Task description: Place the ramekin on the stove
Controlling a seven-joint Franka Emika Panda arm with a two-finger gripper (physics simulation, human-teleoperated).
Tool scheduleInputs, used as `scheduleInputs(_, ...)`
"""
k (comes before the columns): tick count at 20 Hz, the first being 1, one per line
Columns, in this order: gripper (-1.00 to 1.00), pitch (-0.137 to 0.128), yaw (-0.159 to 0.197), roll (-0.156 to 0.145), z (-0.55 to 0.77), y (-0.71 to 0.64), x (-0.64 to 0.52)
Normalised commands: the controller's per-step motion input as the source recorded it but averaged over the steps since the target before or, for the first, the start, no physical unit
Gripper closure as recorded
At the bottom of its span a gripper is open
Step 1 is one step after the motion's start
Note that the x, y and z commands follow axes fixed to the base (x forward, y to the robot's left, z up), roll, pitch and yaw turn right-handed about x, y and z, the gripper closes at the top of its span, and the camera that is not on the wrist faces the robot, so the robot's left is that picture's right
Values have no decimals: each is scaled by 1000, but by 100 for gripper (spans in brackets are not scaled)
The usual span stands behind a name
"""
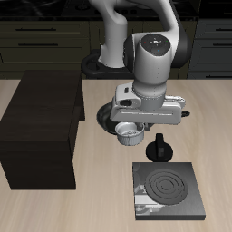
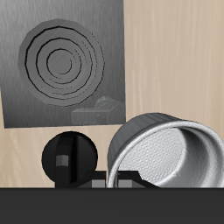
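The ramekin (image 1: 132, 137), a small grey-white cup with a light inside, hangs just under my gripper (image 1: 130, 129), which is shut on its rim. The wrist view shows the ramekin (image 2: 168, 150) large, close and tilted, its rim meeting my gripper (image 2: 122, 181). The stove (image 1: 169, 188), a flat black square with dark grey coil rings, lies nearer the table's front edge, a short way from the cup. Its rings are plain in the wrist view of the stove (image 2: 63, 63), and nothing rests on it.
A small black knobbed disc (image 1: 161, 148) (image 2: 70, 158) stands between the ramekin and the stove. A black frying pan (image 1: 107, 112) lies farther back, partly hidden by the arm. A large dark wooden box (image 1: 42, 127) fills one side of the table.
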Motion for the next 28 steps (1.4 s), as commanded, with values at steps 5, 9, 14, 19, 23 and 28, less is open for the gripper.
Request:
scheduleInputs(5, 100, 3, -9, 19, 130, 164, 153)
scheduleInputs(9, 100, -2, 24, 20, 64, 215, 146)
scheduleInputs(14, 100, 20, -9, 8, 17, 226, 269)
scheduleInputs(19, 100, 3, -3, -26, 22, 74, 230)
scheduleInputs(23, 100, -8, 9, -43, 87, 50, 378)
scheduleInputs(28, 100, 1, -8, -25, 70, 56, 245)
